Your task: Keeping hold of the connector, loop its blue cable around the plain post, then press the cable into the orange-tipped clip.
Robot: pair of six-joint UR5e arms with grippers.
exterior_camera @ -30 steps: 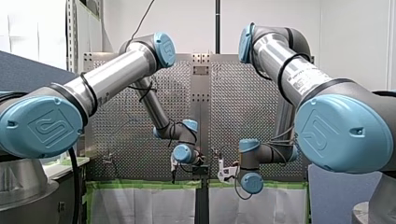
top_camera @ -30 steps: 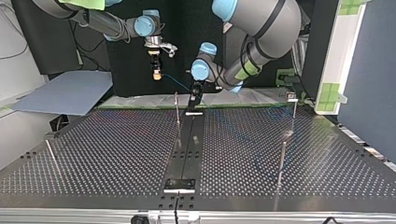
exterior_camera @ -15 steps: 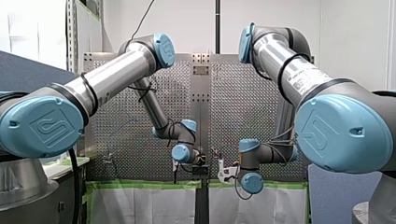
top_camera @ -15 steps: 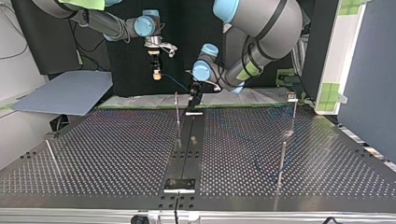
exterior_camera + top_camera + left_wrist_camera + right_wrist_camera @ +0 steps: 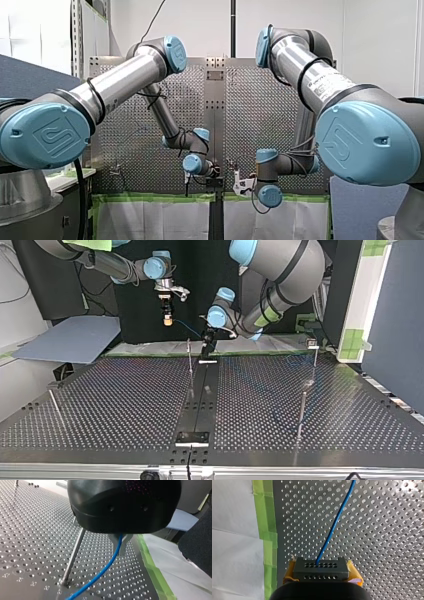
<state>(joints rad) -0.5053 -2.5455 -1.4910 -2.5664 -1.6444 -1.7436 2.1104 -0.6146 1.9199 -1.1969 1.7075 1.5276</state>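
The dark grey connector (image 5: 321,571) sits between the yellow pads of my right gripper (image 5: 321,565), which is shut on it. Its blue cable (image 5: 336,520) runs away over the perforated table. In the top view my right gripper (image 5: 168,316) hangs above the table's far edge, and the cable (image 5: 189,330) slopes down to my left gripper (image 5: 207,346). In the left wrist view my left gripper (image 5: 121,551) has its metal fingers shut on the blue cable (image 5: 100,575), a little above the plate. The plain post (image 5: 73,557) stands beside it, apart from the cable.
Further thin posts stand at the top view's right (image 5: 302,410) and left (image 5: 55,407), and one carries a small fitting (image 5: 313,344) near the far right edge. A black rail (image 5: 200,395) runs down the middle of the table. Green tape (image 5: 152,570) marks the table edge.
My left arm's wrist has hardly moved, near the post. My right arm has stayed still with the connector.
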